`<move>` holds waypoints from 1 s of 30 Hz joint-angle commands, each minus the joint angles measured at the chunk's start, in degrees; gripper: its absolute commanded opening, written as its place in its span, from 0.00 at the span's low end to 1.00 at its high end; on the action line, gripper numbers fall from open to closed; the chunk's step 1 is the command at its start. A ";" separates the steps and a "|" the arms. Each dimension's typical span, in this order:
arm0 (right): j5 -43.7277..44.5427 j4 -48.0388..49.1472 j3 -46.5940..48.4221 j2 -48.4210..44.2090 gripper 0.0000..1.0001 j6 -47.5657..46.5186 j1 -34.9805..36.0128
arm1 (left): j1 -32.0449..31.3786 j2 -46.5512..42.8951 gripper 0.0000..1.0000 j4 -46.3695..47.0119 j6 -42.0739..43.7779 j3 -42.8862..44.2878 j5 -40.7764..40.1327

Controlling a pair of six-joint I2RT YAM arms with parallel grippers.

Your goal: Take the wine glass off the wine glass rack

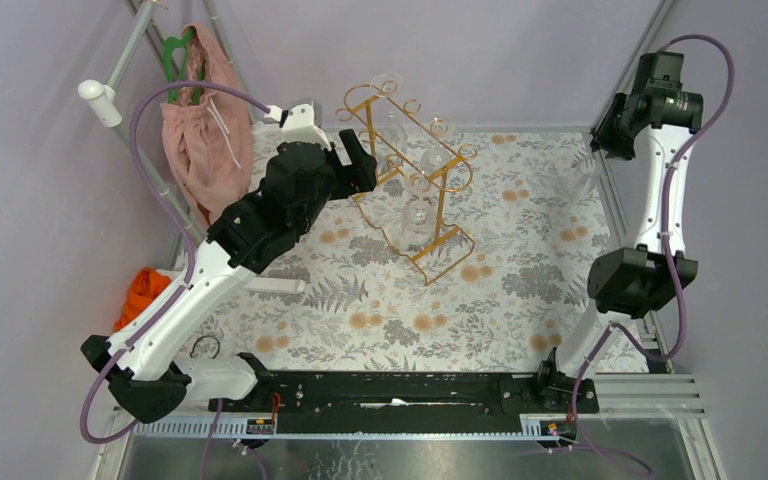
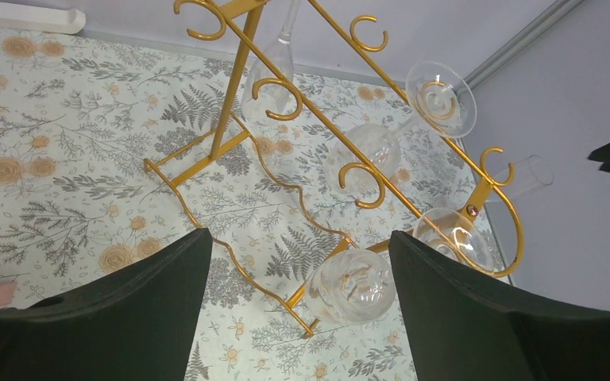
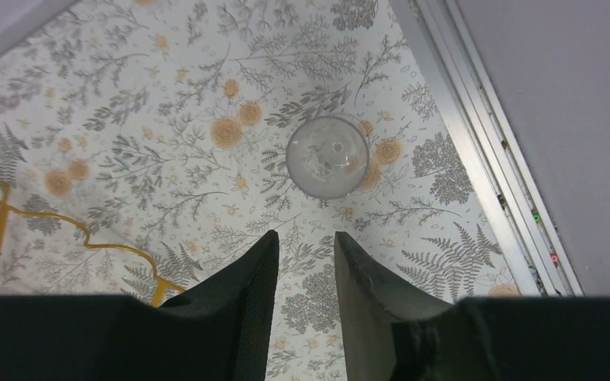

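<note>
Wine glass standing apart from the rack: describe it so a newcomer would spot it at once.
On the floral tablecloth, look by the metal rail at its right edge. A clear wine glass stands there alone on the cloth. The other glasses hang upside down from the gold wire rack.

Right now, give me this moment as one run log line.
left pincer: open, facing wine glass rack | right pincer: part open, empty, above wine glass standing on table
</note>
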 commanded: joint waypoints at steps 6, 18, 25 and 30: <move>-22.97 18.35 -14.57 -19.93 0.40 6.27 0.64 | 0.45 0.60 0.90 2.08 -1.84 1.19 1.20; -49.85 56.56 -37.00 -28.16 0.41 26.66 5.26 | 0.36 -1.15 0.90 3.74 -3.79 -1.31 2.07; -46.65 54.12 -30.74 -20.34 0.35 23.99 14.00 | 0.37 -0.89 0.90 4.66 -4.02 -1.90 2.31; -45.73 53.25 -26.19 -14.00 0.33 23.09 17.94 | 0.51 -1.19 0.90 5.01 -3.79 -2.25 1.81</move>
